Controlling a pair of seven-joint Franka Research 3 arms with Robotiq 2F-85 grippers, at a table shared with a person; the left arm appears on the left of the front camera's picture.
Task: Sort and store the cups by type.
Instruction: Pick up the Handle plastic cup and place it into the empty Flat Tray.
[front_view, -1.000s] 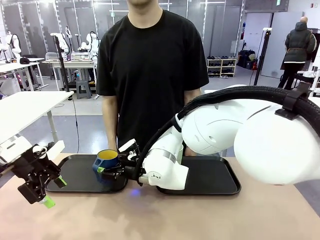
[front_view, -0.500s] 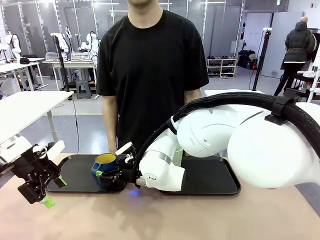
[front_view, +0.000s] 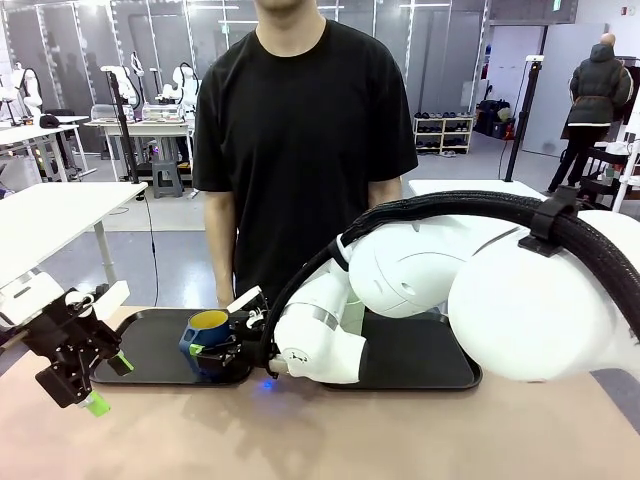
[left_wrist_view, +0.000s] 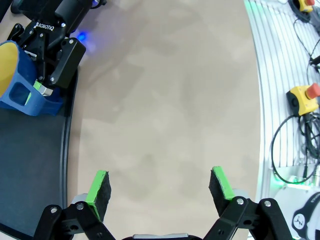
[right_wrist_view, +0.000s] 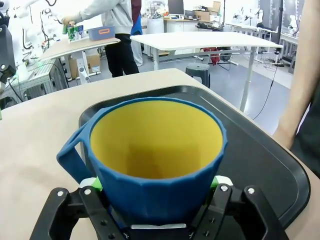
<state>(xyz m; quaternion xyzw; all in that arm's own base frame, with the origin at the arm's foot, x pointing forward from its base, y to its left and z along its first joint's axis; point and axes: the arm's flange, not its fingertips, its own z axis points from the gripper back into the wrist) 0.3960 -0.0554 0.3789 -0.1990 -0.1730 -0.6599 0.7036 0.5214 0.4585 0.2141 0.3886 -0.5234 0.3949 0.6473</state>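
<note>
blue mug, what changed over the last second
The right gripper, shut on the blue mug, carried it down and slightly left over the left black tray, so it now sits at the tray's surface. The left gripper stayed open and in place.

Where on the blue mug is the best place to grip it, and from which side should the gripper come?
Across the body, as the right gripper does: pads on opposite outer walls of the blue mug, coming in side-on. The mug stands upright, its faceted walls taper downward, and its handle juts clear to one side, leaving both walls free.
</note>
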